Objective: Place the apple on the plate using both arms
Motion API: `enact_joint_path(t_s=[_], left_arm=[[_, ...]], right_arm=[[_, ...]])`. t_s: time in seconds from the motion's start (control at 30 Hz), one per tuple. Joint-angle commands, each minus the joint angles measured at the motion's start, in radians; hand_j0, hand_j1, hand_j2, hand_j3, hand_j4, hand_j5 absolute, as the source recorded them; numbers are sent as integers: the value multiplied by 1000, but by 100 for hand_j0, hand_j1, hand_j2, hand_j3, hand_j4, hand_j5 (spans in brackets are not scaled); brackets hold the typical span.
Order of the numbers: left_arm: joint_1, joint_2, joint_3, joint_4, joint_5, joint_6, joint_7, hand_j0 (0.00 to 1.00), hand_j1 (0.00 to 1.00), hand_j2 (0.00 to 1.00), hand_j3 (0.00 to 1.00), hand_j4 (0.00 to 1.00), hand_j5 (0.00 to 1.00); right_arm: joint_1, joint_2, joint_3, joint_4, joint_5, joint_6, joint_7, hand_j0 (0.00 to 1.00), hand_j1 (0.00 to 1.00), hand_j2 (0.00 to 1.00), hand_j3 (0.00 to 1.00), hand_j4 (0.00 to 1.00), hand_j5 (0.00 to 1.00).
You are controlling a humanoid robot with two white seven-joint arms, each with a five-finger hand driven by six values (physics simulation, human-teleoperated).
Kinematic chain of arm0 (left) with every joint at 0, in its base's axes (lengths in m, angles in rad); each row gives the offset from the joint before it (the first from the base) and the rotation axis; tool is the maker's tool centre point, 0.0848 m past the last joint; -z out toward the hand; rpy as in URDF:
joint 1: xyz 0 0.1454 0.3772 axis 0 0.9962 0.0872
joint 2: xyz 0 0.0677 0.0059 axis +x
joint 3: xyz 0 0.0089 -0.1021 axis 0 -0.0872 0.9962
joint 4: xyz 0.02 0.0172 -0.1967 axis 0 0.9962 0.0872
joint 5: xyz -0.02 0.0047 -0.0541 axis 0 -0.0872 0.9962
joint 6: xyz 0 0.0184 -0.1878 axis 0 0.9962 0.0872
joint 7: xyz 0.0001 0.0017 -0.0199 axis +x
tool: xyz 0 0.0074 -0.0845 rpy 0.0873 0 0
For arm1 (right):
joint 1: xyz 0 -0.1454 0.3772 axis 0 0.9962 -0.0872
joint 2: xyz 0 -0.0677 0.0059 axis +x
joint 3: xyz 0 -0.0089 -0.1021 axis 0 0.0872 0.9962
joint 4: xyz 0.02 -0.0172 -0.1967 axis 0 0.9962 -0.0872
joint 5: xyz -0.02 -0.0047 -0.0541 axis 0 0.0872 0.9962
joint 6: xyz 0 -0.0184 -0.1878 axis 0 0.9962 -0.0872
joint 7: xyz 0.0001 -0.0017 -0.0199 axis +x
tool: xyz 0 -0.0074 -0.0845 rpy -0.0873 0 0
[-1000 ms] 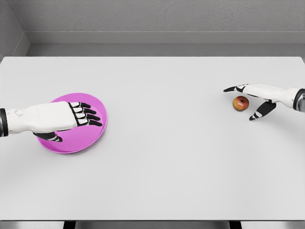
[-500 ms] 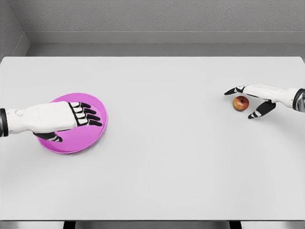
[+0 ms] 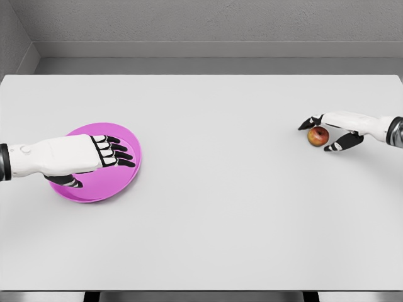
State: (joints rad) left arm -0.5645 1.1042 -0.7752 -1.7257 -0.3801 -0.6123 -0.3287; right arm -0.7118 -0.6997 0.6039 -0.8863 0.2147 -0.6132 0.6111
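The apple (image 3: pixel 318 135), small and red with a yellowish patch, sits on the white desk (image 3: pixel 220 189) at about three o'clock, near the right edge and well apart from its goal. Your right robot hand (image 3: pixel 329 133) reaches in from the right edge and cups around it: one dark fingertip curls at the apple's far side, at roughly eleven o'clock from the fruit, and the thumb lies at its near side, at about four o'clock. The fingers are partly curled, and you cannot tell for certain whether they already press on the skin or stand just beside it; the apple looks to rest on the desk, not lifted. Far across the desk, at about nine o'clock, lies the round pink plate (image 3: pixel 129 173), with no apple on it. Your left robot hand (image 3: pixel 104 157) hovers flat over the plate, palm down, fingers stretched out and relaxed, gripping nothing that shows. Judged from this, the task is at an early stage: the grasp is only forming, and the lift, the carry across the desk and the placing on the plate all remain.
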Motion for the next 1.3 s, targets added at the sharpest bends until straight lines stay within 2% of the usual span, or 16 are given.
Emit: enact_joint_path(t_s=[0.0,0.13,0.23,0.33,0.73,0.8,0.87,0.97,1.03,1.23,1.27], left_arm=[[0,2,1,0,6,1,0,100,100,100,100,100,100],[0,0,1,0,6,1,0,100,100,100,100,100,100],[0,2,1,0,6,1,0,100,100,100,100,100,100],[0,2,1,0,6,1,0,100,100,100,100,100,100],[0,2,1,0,6,1,0,100,100,100,100,100,100],[0,2,1,0,6,1,0,100,100,100,100,100,100],[0,2,1,0,6,1,0,100,100,100,100,100,100],[0,2,2,0,6,1,0,100,100,100,100,100,100],[0,2,1,0,6,1,0,100,100,100,100,100,100],[0,2,2,0,6,1,0,100,100,100,100,100,100],[0,2,2,0,6,1,0,100,100,100,100,100,100]], right_arm=[[0,3,-1,23,-6,2,0,65,65,65,65,65,65],[-2,8,-1,26,-6,2,0,65,65,65,65,65,65],[-3,9,-1,41,-6,2,0,59,59,59,59,59,59],[-9,14,-3,56,-6,2,0,59,59,59,59,59,59],[-21,31,-39,47,-25,2,0,51,51,51,51,51,51],[-28,46,-39,30,-26,2,0,49,49,49,49,49,49],[-31,77,-32,-75,-31,2,0,48,48,48,48,48,48],[-72,177,73,-151,-31,2,0,48,48,48,48,48,48],[-84,193,91,-198,-29,2,0,48,48,48,48,48,48],[-90,213,105,-215,-29,2,0,48,48,48,48,48,48],[-90,220,119,-238,-29,2,0,48,48,48,48,48,48]])
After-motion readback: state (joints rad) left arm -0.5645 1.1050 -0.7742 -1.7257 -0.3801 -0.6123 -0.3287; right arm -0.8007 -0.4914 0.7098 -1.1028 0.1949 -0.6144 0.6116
